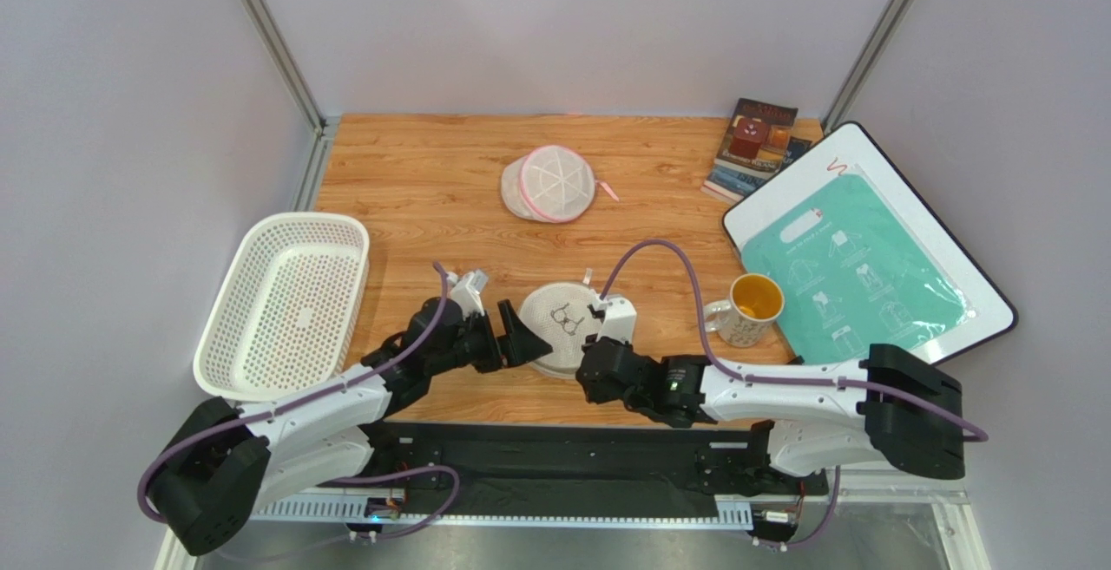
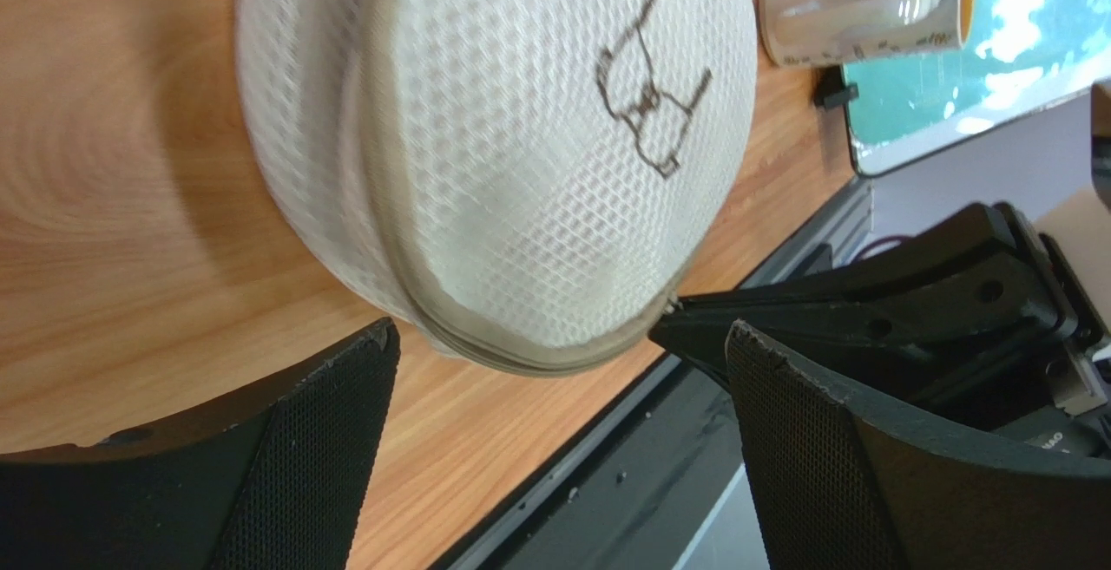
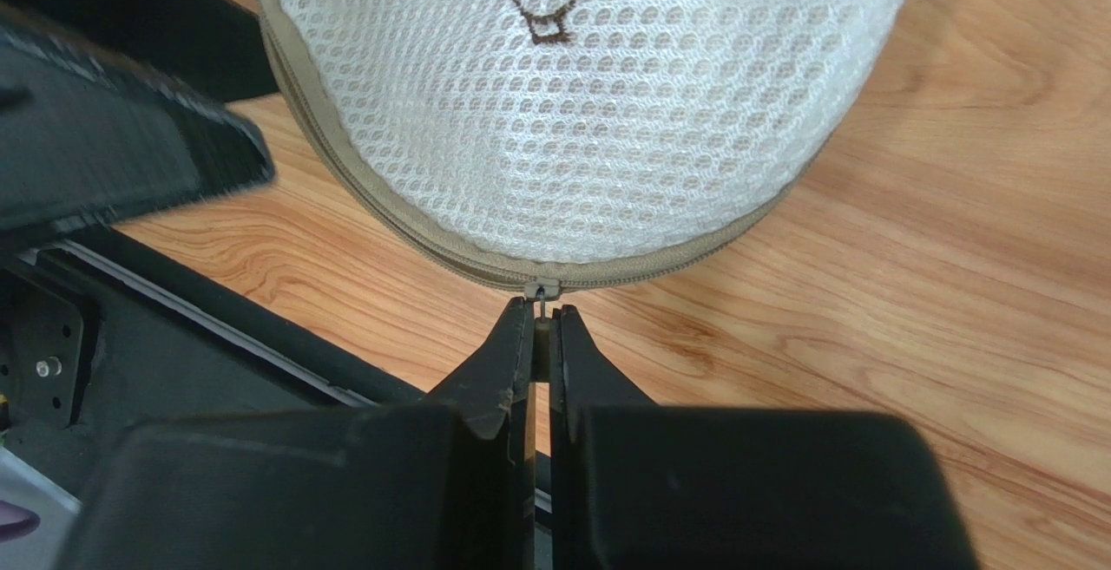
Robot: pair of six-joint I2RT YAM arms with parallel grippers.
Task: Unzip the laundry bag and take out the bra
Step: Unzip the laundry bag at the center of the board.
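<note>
The laundry bag point(image 1: 563, 323) is a domed beige-white mesh pouch with a dark bra pictogram, lying near the table's front edge. It fills the left wrist view point(image 2: 522, 141) and the right wrist view point(image 3: 574, 89). Its zip runs shut round the rim. My right gripper point(image 3: 541, 323) is shut on the zip pull point(image 3: 541, 292) at the bag's near rim. My left gripper point(image 2: 561, 388) is open, its fingers point(image 2: 313, 440) apart at the bag's left edge, not touching it. The bra is hidden.
A second round mesh pouch with pink trim point(image 1: 550, 184) lies at the back. A white basket point(image 1: 281, 303) stands at the left. A yellow-lined mug point(image 1: 749, 306) stands right of the bag, beside a white-framed teal board point(image 1: 867, 271) and books point(image 1: 756, 141).
</note>
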